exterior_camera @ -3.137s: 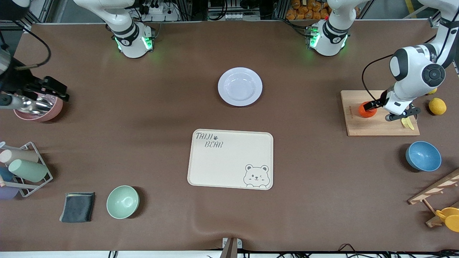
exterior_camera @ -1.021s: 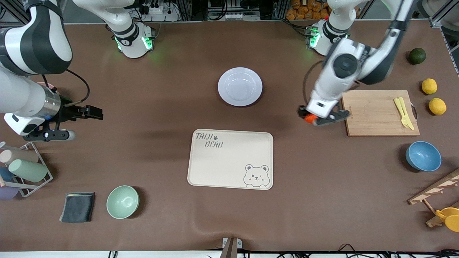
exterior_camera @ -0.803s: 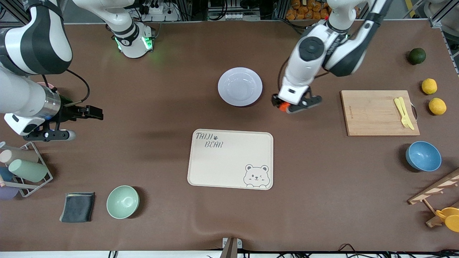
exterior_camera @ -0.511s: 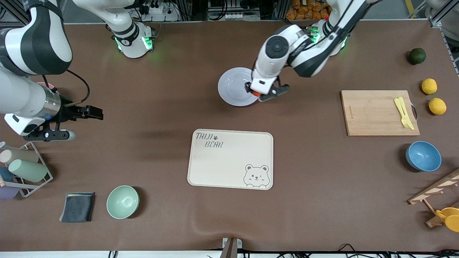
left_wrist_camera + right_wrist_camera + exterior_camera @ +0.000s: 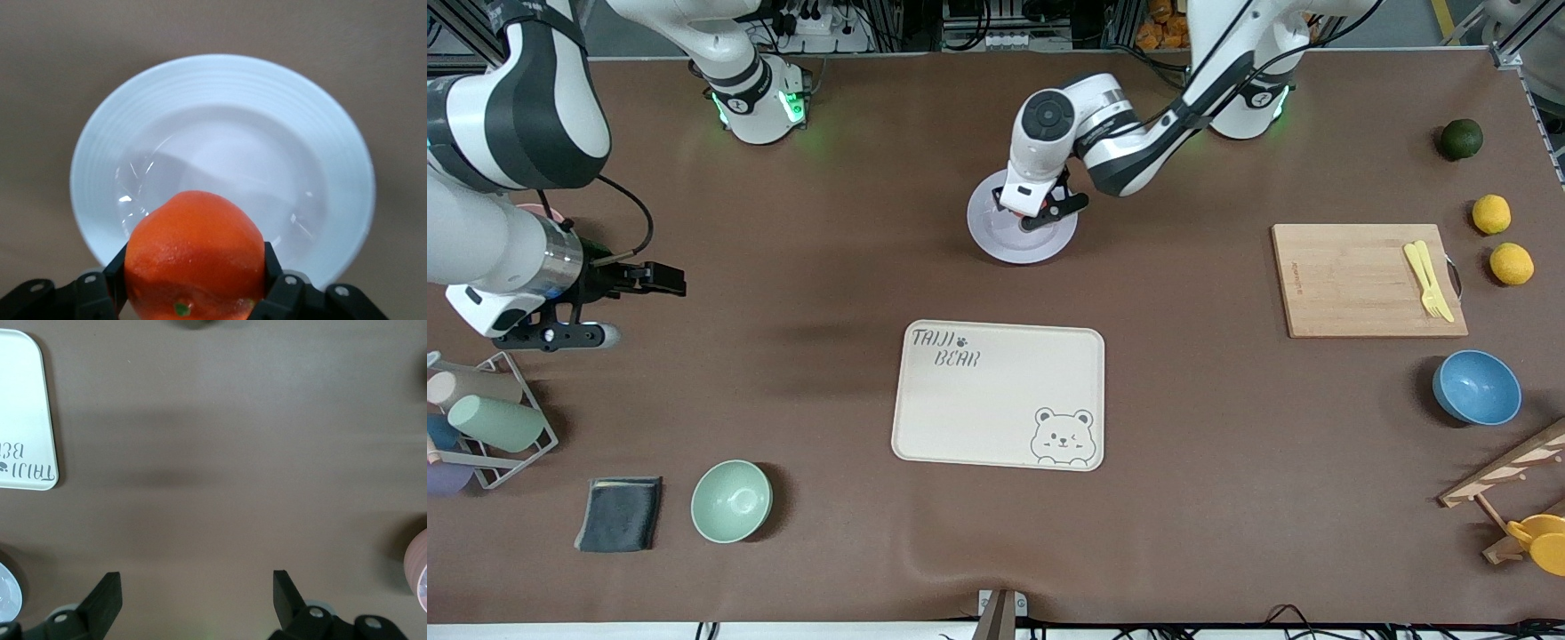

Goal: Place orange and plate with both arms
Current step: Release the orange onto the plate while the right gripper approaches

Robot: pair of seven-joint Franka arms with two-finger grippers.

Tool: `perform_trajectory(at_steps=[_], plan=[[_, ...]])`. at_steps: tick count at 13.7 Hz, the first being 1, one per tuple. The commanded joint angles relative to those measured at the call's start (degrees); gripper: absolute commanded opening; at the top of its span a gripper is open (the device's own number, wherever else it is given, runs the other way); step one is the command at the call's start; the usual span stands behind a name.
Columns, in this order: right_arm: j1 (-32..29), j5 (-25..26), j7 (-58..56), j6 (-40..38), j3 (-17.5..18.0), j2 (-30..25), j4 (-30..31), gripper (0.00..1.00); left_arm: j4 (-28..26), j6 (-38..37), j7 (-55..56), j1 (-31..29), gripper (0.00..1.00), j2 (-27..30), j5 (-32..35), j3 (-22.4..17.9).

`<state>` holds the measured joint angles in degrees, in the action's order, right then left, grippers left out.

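Observation:
The orange [image 5: 193, 253] is a small red-orange mandarin, clamped between the fingers of my left gripper [image 5: 193, 283]. In the front view the left gripper [image 5: 1033, 213] hangs over the well of the pale lavender-white plate [image 5: 996, 242], which sits on the table between the two arm bases. The plate's ringed rim [image 5: 220, 73] fills the left wrist view under the orange. My right gripper [image 5: 660, 281] is open and empty over bare table toward the right arm's end. Its fingers [image 5: 108, 587] stand wide apart.
The cream bear-print tray [image 5: 996, 396] lies nearer the front camera than the plate. Toward the left arm's end are a cutting board [image 5: 1352, 284] with a yellow fork, two lemons [image 5: 1512, 264], a dark green fruit [image 5: 1461, 139] and a blue bowl [image 5: 1476, 388]. A mint bowl [image 5: 731, 500], dark cloth [image 5: 619, 514] and cup rack [image 5: 489, 418] lie toward the right arm's end.
My left gripper has carried the orange from the cutting board across the table to over the plate. My right arm swung away from the pink bowl earlier and now barely moves.

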<state>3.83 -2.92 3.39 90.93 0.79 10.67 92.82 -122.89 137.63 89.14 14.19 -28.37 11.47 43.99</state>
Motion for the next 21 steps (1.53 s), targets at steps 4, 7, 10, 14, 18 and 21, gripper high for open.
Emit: perform_trajectory(at_steps=[4,7,10,14,18,21], plan=[[-3.12,-16.83,-0.23,-2.77,0.08,-0.65,9.29,1.0,8.89,-0.08,6.74,8.48,0.0,-8.89,3.39,-6.81],[-1.73,-23.24,-0.14,-2.6,0.17,-0.56,14.38,1.0,8.37,-0.78,6.74,8.39,1.0,-8.46,3.48,-6.9],[-0.67,-33.8,-2.23,-2.15,0.26,1.37,20.89,1.0,8.89,-5.16,6.83,7.16,1.0,-3.91,3.39,-6.81],[4.34,-40.4,-4.18,1.87,0.26,2.69,27.49,1.0,9.51,-8.86,6.66,2.17,1.0,10.23,2.6,-6.64],[11.44,-51.01,-12.23,11.96,0.26,2.96,36.35,1.0,20.63,-23.85,2.81,-3.28,1.0,15.01,3.82,-7.51],[19.18,-60.69,-19.55,19.44,0.26,5.76,39.98,1.0,30.85,-34.16,-14.03,-11.97,1.0,14.66,4.71,-7.87]])
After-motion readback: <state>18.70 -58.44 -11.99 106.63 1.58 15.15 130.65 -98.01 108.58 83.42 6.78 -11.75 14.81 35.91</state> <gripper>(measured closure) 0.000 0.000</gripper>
